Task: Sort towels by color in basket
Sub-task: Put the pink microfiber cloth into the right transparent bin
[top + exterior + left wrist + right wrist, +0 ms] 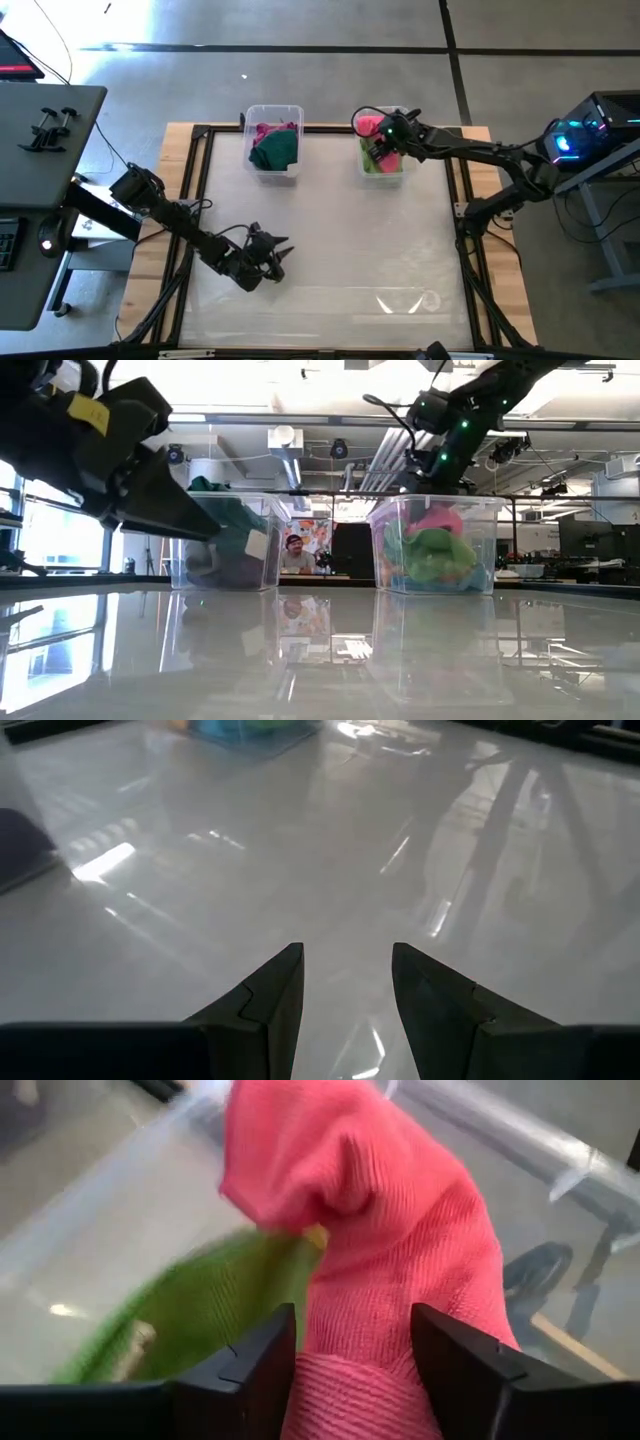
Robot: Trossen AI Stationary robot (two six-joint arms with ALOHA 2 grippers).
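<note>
Two clear baskets stand at the table's far edge. The left basket (275,172) holds a magenta towel (268,130) and a dark green towel (276,150). The right basket (383,178) holds a light green towel (435,555), and a pink towel (380,1210) lies on top of it. My right gripper (353,1350) hangs over the right basket, part open at the pink towel. My left gripper (345,980) is open and low over the bare table near its left side (280,255), touching nothing. Other towels are hidden or out of view. My right gripper has its two fingers apart over the pink towel's near end (350,1380), coming from above and slanting down into the right basket. The cloth is bunched, so I cannot tell how many layers. The rest of it droops forward onto the light green towel (200,1300).
A black frame (200,170) borders the glossy white table top. A dark desk with clamps (45,130) stands beyond the left edge, and equipment with blue lights (580,135) beyond the right. A person (292,555) shows in the room behind the baskets.
</note>
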